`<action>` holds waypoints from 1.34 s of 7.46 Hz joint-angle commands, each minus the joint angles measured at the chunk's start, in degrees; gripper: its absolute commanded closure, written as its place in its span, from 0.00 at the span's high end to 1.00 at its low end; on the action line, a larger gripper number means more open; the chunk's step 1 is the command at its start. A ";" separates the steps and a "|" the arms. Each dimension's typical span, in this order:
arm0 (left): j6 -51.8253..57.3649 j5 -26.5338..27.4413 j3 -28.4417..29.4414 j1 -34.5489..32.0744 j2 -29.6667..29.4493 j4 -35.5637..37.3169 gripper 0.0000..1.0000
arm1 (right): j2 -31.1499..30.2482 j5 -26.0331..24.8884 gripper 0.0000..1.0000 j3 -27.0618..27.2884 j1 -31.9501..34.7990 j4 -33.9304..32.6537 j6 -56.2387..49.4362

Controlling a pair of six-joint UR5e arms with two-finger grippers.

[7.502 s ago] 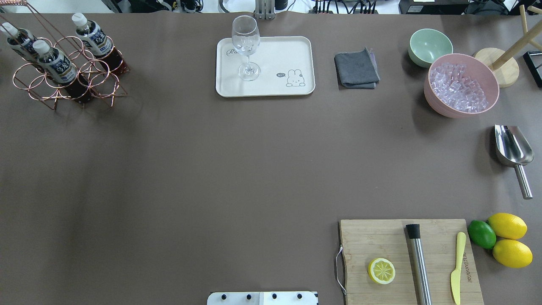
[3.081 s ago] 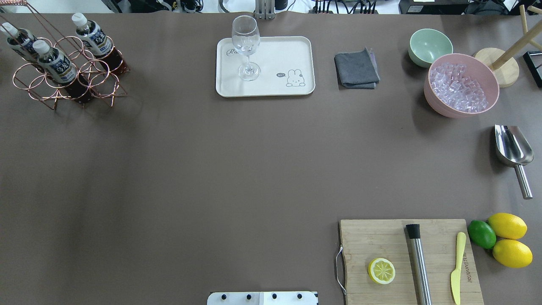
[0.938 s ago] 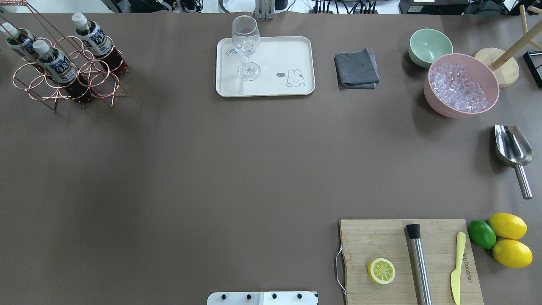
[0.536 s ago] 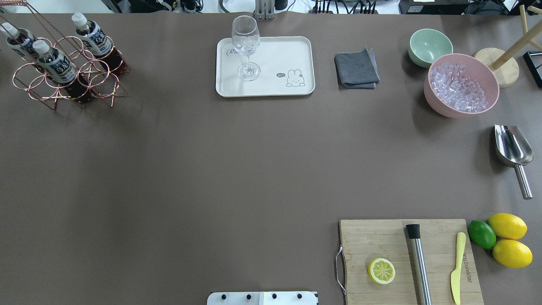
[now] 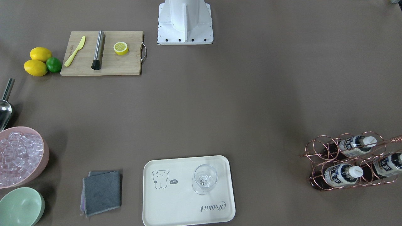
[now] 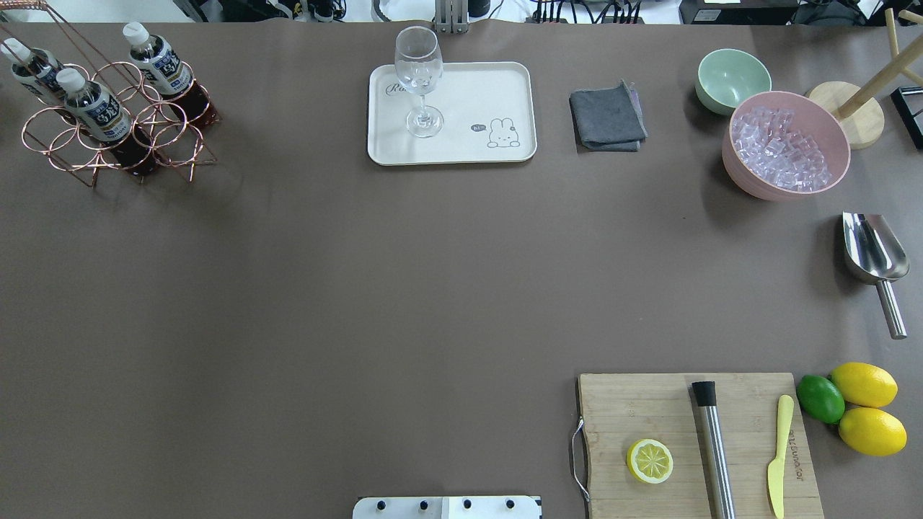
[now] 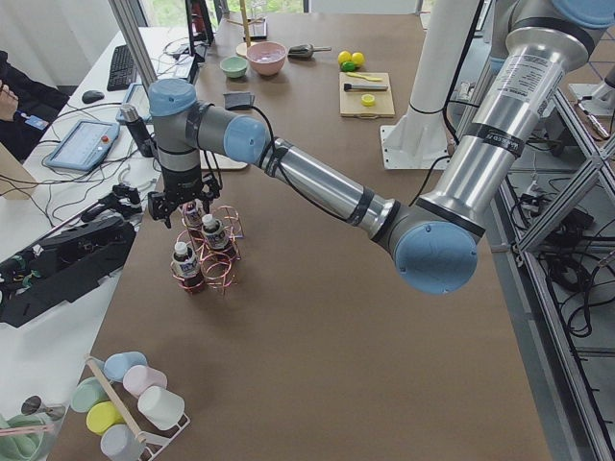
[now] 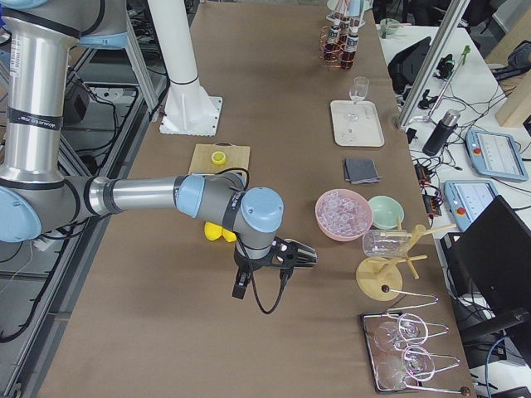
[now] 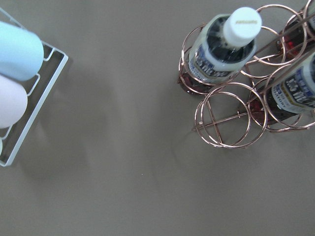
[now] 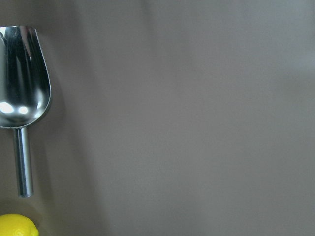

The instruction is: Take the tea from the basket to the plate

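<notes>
- The tea (image 6: 99, 114) is three capped bottles standing upright in the basket (image 9: 231, 116). The basket is at the robot's left end of the table, close to the edge away from the robot. Three of its six ring cells hold a bottle each, and the other three are open wire.
- The left gripper (image 7: 183, 206) hangs high above the table, off to the side of the bottles. It shows only from the side, but its fingers are spread wide.
- Past the basket, a broad stretch of brown table (image 6: 303, 238) runs to the plate (image 6: 497, 86).
- The plate lies by that same edge, mid-table. A stemmed glass (image 6: 420, 79) stands upright on its script half, and the half with the cartoon animal is bare.
- A folded grey cloth (image 6: 607, 117) lies just beside the plate, apart from it.
- Farther along, the pale green bowl (image 6: 732, 78) is empty. The pink bowl (image 6: 743, 176) just beside it is full of ice cubes (image 6: 779, 148).
- A metal scoop (image 6: 872, 249) lies near the right edge.
- The right gripper (image 8: 299, 259) hovers above the table at that far end. It is open.
</notes>
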 commanded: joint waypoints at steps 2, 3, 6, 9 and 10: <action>9.53 -4.15 5.47 8.05 -7.87 0.11 0.99 | -0.09 -0.01 1.00 -1.09 0.00 0.00 0.00; 10.32 -4.24 9.24 8.59 -11.20 -0.07 0.99 | -0.26 -0.01 1.00 -1.09 0.00 0.00 0.00; 14.09 -4.33 10.95 8.34 -11.86 0.02 0.99 | -0.44 -0.01 1.00 -1.96 0.00 0.00 0.00; 17.34 -4.50 10.33 7.72 -8.78 -0.16 0.99 | -0.53 -0.01 1.00 -2.40 0.00 0.00 0.00; 17.62 -4.50 10.33 7.02 -8.60 -0.16 0.98 | -0.27 -0.01 1.00 -3.54 0.00 0.08 0.00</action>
